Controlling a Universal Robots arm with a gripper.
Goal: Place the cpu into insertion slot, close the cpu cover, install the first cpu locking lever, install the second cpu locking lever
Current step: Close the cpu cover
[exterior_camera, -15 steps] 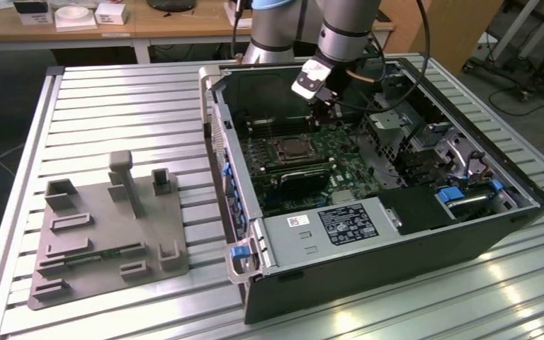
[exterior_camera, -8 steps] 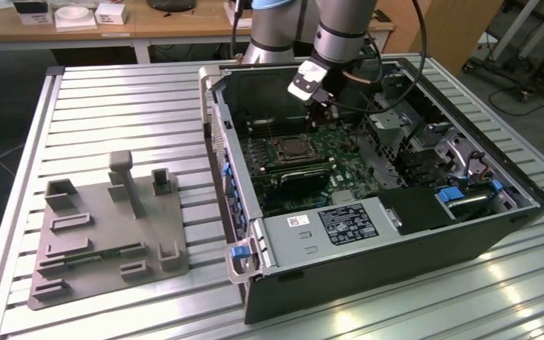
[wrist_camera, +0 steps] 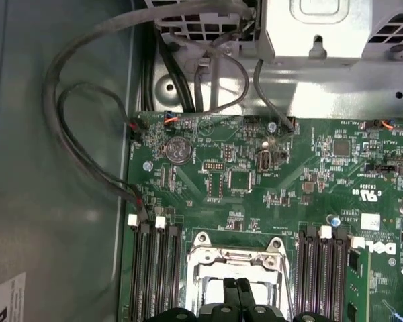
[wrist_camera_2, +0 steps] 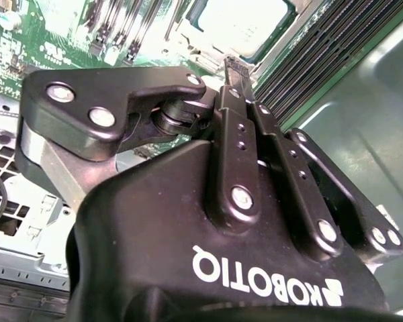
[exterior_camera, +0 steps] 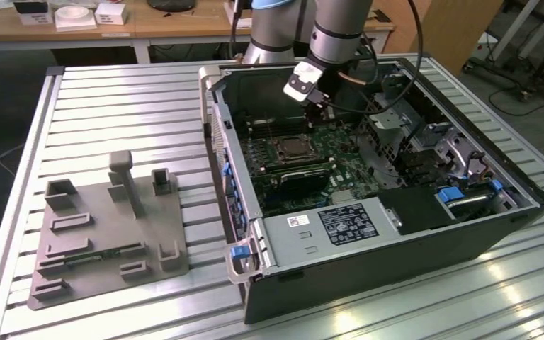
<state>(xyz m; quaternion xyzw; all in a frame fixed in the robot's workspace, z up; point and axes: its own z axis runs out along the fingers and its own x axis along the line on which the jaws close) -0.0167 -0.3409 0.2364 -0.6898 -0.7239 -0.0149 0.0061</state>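
Two things could go wrong from here, as I judge it: the fingertips (wrist_camera: 228, 292) could bear down off-centre and skid across the cpu (wrist_camera_2: 245, 23) or the thin cpu cover (wrist_camera: 236, 256), scratching the chip or bending the plate. A sideways slip could also carry them into the memory slots (wrist_camera: 154, 268) that flank the insertion slot (exterior_camera: 291, 149) on the green circuit board (wrist_camera: 255, 194). The cause either way would be a narrow, hard tip on smooth metal with little to steady it. The gripper (wrist_camera: 236, 290) has its fingers pressed together with nothing between them, poised right over the socket inside the open computer case (exterior_camera: 395, 262) — whether the tip touches metal I cannot tell. The cpu lies flat in the slot, silvery top up, with the cover's frame around it — whether that frame is latched is not clear
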